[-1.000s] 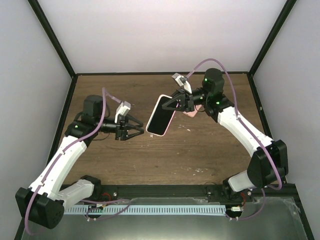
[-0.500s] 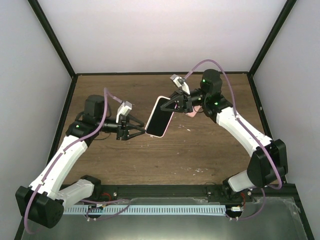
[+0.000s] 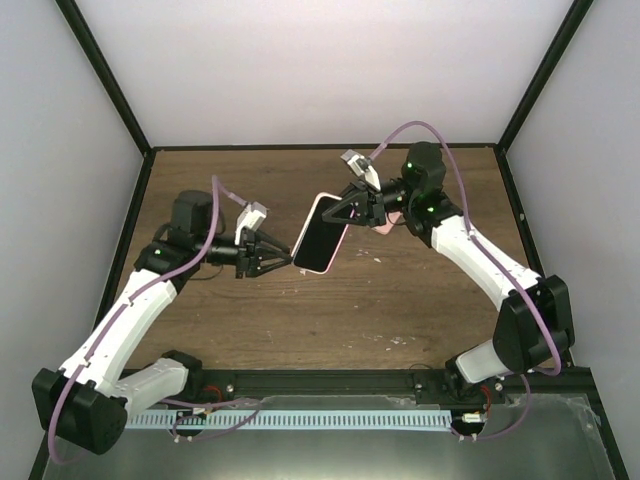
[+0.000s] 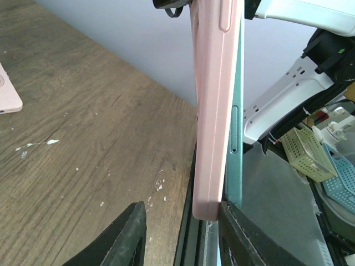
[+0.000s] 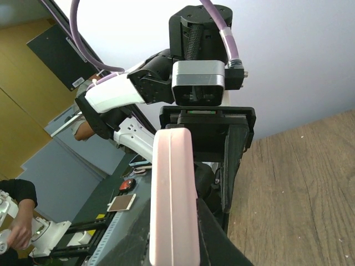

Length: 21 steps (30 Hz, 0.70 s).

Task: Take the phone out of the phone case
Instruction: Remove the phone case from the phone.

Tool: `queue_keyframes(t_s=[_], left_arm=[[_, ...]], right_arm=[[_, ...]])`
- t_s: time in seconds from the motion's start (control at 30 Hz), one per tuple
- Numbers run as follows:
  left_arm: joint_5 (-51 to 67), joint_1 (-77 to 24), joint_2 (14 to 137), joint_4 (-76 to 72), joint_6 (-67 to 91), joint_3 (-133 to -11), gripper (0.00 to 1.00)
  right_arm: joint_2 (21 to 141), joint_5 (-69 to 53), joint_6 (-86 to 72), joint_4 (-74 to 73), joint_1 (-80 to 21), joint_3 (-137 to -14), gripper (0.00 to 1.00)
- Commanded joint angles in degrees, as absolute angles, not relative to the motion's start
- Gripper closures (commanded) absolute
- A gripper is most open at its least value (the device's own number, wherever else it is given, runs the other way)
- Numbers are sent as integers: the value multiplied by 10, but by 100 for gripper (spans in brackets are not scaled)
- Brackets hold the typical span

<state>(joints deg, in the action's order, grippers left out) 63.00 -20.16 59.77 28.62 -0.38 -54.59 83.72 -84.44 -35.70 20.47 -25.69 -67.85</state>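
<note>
Above the worktop, right end effector clamps the bendy phone case; left end effector, unclenched, straddles its end. Phone looks stiff, slick: pinch edges.

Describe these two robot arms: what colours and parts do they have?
Both the left arm and right arm have white shells between bulky black joints, with a lilac cable looping alongside. Small green lights glow on the joints. The left gripper and right gripper are black triangular frames under silver camera blocks.
</note>
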Motion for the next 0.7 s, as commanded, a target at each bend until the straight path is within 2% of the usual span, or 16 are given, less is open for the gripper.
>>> queue_keyframes(t_s=[0.0,0.4,0.57,0.67], left_arm=[[540,-198,627,246,7,-535,64],[546,-182,647,231,-5,-534,73],[562,-200,654,237,-13,-555,75],[564,-204,659,230,-7,-562,77]], right_arm=[[822,-923,-409,260,-290,-684,99],[821,-929,-412,256,-313,-680,99],[840,-900,-250,78,-338,-698,99],[858,-886,-200,34,-355,-711,99]])
